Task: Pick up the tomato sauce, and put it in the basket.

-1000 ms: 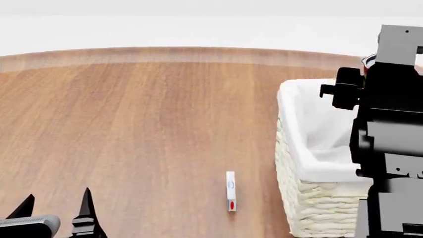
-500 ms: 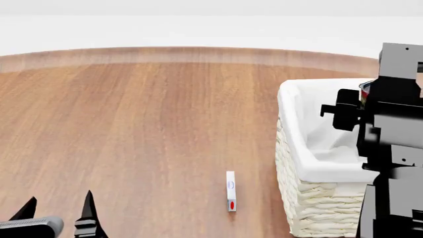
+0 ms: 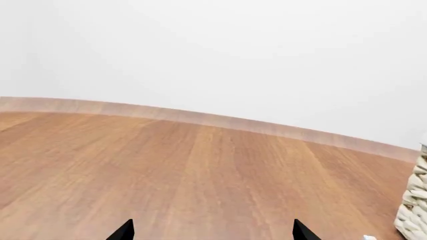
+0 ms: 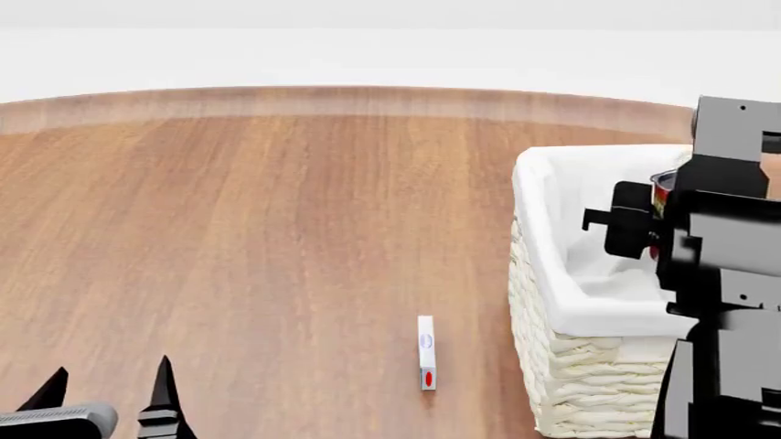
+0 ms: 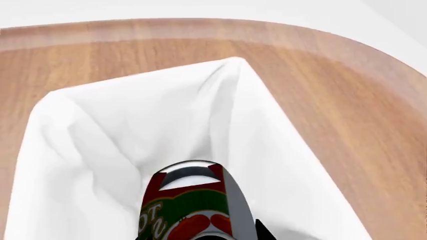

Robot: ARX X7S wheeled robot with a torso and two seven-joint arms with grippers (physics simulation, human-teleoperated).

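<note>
The tomato sauce (image 5: 193, 207), a can with a red and green label and silver top, is held in my right gripper (image 5: 200, 235), which is shut on it. It hangs over the white cloth lining inside the basket (image 5: 100, 130). In the head view the right arm covers most of the can (image 4: 661, 187), a red sliver showing above the cream wicker basket (image 4: 573, 366) at the right. My left gripper (image 4: 104, 398) is open and empty at the lower left, its black fingertips (image 3: 123, 231) wide apart over bare wood.
A small white flat box with a red mark (image 4: 426, 352) lies on the wooden table (image 4: 269, 238) left of the basket. The basket's wicker corner (image 3: 413, 205) shows in the left wrist view. The table's curved far edge runs across the back.
My right arm has lowered and moved slightly left, carrying the can down into the basket's opening. The left gripper has sunk slightly.
</note>
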